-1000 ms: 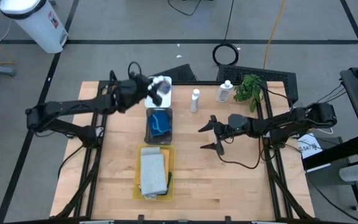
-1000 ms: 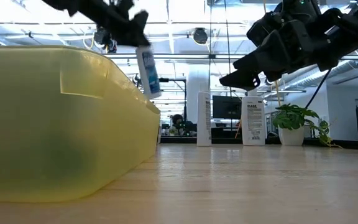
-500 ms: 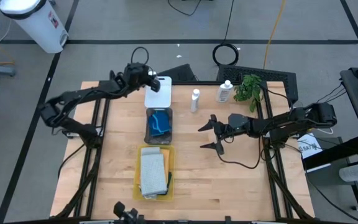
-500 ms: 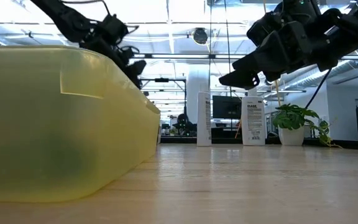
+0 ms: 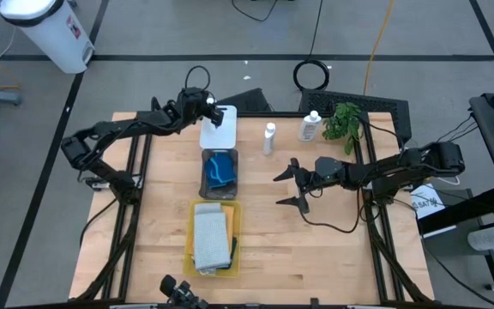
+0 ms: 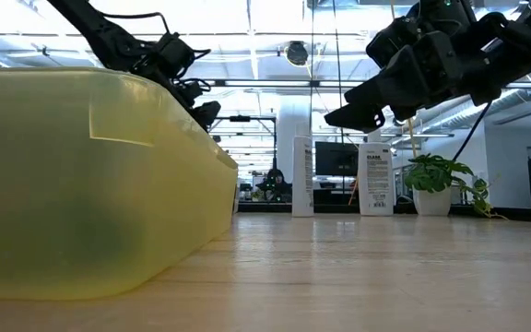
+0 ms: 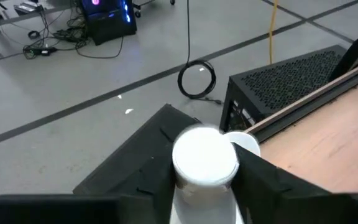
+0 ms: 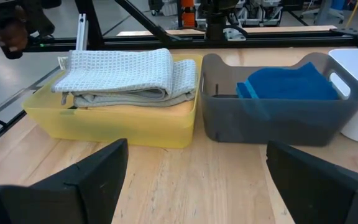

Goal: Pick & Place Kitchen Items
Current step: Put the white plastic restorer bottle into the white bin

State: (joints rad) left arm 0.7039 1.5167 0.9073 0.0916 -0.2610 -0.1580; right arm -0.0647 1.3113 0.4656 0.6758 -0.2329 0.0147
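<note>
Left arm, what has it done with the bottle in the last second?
The left tool lowered the white bottle from above the white tray to its back-left corner, still gripping it. The right tool, open, the other bottles, cloths and sponges stayed put.

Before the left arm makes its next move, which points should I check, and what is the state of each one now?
1. Small white round-capped bottle released by the left claw: cannot tell.
2. Left claw is over the white rectangular plastic tray: ok.
3. Bottle stands upright inside that tray: cannot tell.
4. Right claw is open, holds nothing and is away from the trays: ok.
5. Two other white bottles are upright at the table's far edge, waiting to be picked: ok.
</note>
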